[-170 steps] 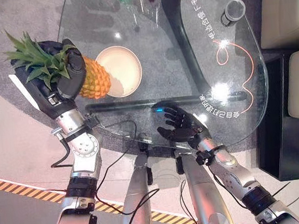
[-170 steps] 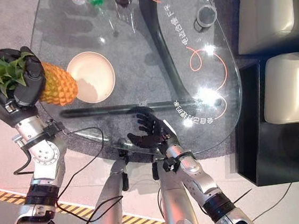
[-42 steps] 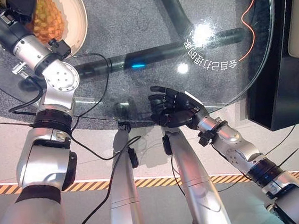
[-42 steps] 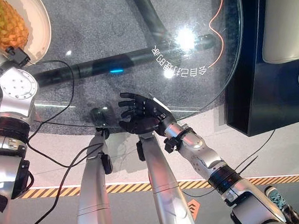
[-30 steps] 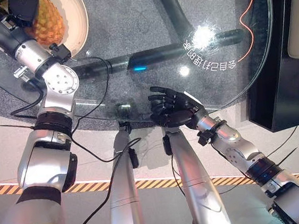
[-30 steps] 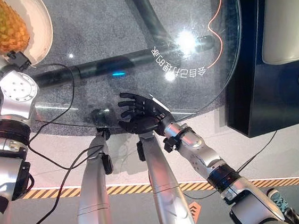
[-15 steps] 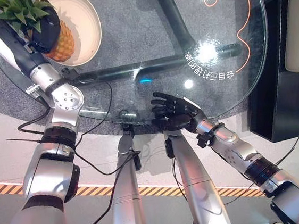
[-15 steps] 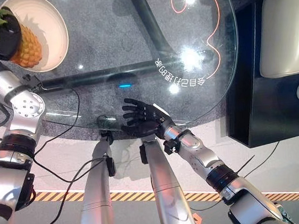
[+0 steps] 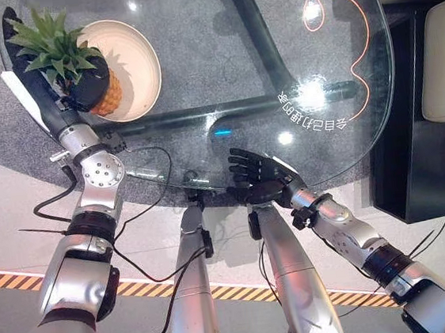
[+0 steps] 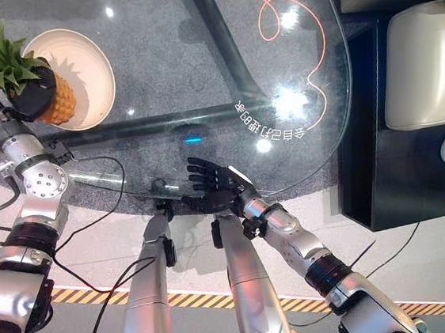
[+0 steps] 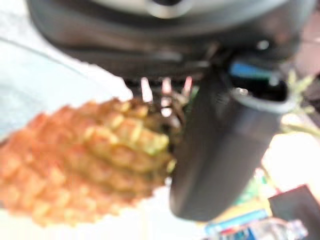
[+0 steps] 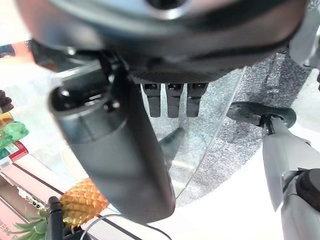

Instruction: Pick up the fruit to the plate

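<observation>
Since the picture half a second ago the whole view has slid, so the plate point(image 9: 119, 58) and the pineapple point(image 9: 103, 95) sit lower and further right in the frame; that is the camera moving. The pineapple itself has tipped more upright: its leafy crown point(image 9: 52, 43) now rises toward the upper left of the left eye view, while its orange body rests on the near left rim of the plate. Against the oldest pictures, the fruit was then held off to the left of the plate, over the desk's edge.

The left robot hand point(image 9: 86, 84) is open round the pineapple just under the crown, and the dark fingers cover the top of the fruit, so little of the body shows in the head views. In the left wrist view the thumb point(image 11: 220, 150) stands in front of the scaly skin, and everything there is blurred.

The pineapple's skin is orange-yellow with a diamond pattern, the leaves green and spiky.

The right robot hand point(image 9: 260, 180) lies at the near edge of the glass desk point(image 9: 220, 71), lower middle of the frame, fingers spread and straight, holding nothing, as before. A cushioned seat point(image 9: 440, 56) is cut off at the right edge.
</observation>
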### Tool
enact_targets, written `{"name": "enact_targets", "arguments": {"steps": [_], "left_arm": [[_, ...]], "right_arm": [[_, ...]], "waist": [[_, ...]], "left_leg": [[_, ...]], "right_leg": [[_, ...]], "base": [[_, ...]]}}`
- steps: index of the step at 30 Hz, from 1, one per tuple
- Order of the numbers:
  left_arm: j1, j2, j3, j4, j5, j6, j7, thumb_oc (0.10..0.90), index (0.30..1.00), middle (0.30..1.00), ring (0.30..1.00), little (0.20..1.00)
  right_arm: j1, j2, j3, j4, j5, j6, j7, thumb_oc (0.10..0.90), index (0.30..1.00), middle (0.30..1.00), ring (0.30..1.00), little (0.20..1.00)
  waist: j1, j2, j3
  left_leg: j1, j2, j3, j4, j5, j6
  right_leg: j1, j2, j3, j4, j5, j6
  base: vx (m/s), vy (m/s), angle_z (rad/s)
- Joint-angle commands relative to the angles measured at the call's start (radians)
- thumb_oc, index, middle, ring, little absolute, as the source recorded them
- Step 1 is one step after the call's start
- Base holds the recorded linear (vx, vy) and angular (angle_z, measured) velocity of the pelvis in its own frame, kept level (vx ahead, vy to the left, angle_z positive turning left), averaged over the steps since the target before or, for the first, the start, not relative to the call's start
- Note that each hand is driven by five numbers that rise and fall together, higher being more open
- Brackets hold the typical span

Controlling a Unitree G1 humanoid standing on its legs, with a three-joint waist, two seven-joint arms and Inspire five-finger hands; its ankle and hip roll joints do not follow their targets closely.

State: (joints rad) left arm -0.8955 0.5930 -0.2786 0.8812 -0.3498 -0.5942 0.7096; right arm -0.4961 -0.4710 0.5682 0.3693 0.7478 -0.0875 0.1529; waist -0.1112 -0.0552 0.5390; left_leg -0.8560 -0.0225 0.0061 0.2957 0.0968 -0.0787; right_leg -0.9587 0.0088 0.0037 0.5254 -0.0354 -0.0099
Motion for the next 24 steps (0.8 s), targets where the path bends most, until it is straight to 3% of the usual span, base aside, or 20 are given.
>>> {"name": "enact_targets", "arguments": {"steps": [1,24], "left_arm": [[0.029,0.008,0.110,-0.006,-0.110,-0.014,-0.051,0.800,0.900,0.900,0.900,0.900],[0.190,-0.012,0.191,-0.026,-0.437,0.012,-0.312,0.800,0.900,0.900,0.900,0.900]], "right_arm": [[0.065,0.009,-0.026,-0.107,0.012,-0.062,0.015,0.800,0.900,0.900,0.900,0.900],[0.146,0.014,-0.046,-0.154,0.005,-0.081,0.002,0.800,0.900,0.900,0.900,0.900]], "waist": [[0.002,0.018,-0.019],[0.012,0.046,-0.019]], "left_leg": [[0.011,-0.036,-0.025,0.098,-0.059,-0.004],[0.062,-0.036,-0.017,0.091,-0.060,-0.002]], "right_leg": [[0.084,0.000,-0.034,-0.141,0.046,0.037],[0.137,-0.007,-0.041,-0.123,0.012,0.028]], "base": [[-0.02,-0.082,-0.03],[0.00,-0.013,0.00]]}}
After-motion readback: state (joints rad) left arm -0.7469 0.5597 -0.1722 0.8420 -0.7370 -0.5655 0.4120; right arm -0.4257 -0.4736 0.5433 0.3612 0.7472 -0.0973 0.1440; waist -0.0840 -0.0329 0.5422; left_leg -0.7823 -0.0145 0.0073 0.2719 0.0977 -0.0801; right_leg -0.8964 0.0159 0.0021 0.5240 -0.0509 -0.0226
